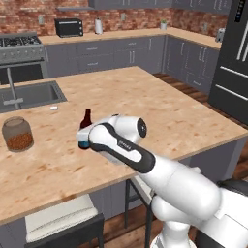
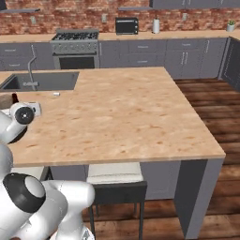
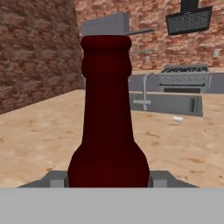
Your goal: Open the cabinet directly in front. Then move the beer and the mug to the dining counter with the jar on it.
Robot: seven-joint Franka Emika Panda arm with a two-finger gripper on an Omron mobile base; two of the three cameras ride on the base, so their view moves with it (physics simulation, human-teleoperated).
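Left base view: we are seeing bottle (image 1: 86, 118) standing upright on island counter (image 1: 160, 116), near edge, jar (image 1: 17, 133) to its left, sink (image 1: 30, 94) beyond.

Right base view: we are seeing bottle top (image 2: 14, 97) far left, behind arm.

Hand view: we are seeing claw (image 3: 108, 180) flanking bottle body (image 3: 107, 131), fingers (image 3: 160, 179) against both sides, apparently clamped. We are judging glass rigid, slippery, breakable; lower body being best hold.

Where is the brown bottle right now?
The beer stands upright on the dining counter, between the claw's fingers. In the left base view it is right of the jar, in front of the sink.
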